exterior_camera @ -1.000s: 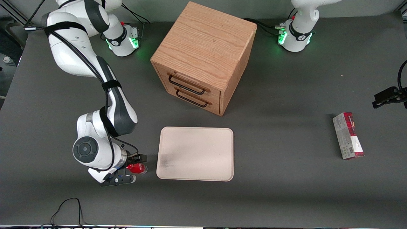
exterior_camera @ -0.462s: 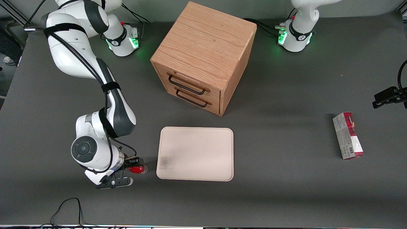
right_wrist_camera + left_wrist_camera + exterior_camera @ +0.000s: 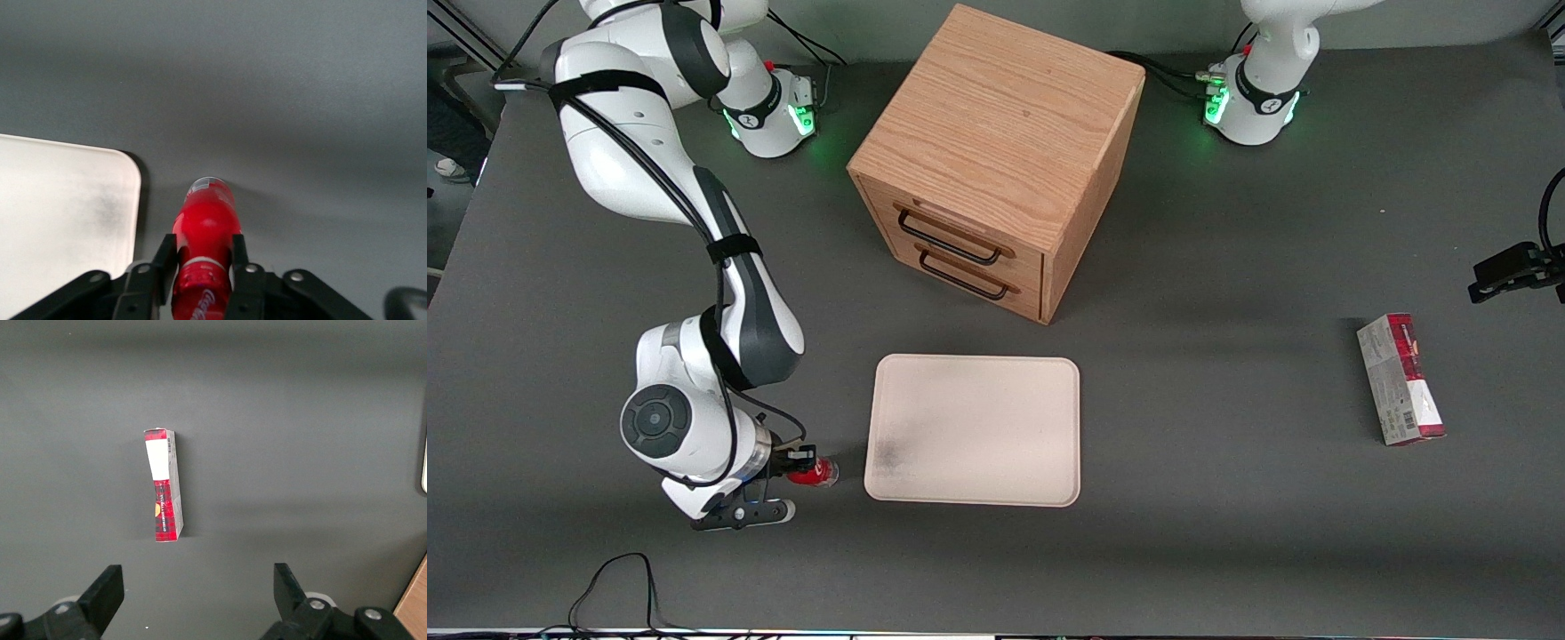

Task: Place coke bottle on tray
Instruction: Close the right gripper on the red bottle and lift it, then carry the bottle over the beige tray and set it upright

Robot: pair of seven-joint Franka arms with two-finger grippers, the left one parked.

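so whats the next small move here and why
Probably lift the coke bottle a little, then carry it over the tray. The gripper is shut on it, and the bottle sits low beside the tray's rim, on the working arm's side.

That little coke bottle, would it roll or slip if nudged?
The coke bottle looks round and smooth, so it would probably roll. It seems stiff, not floppy. The tool pinches its sides beside the tray, so slipping seems unlikely.
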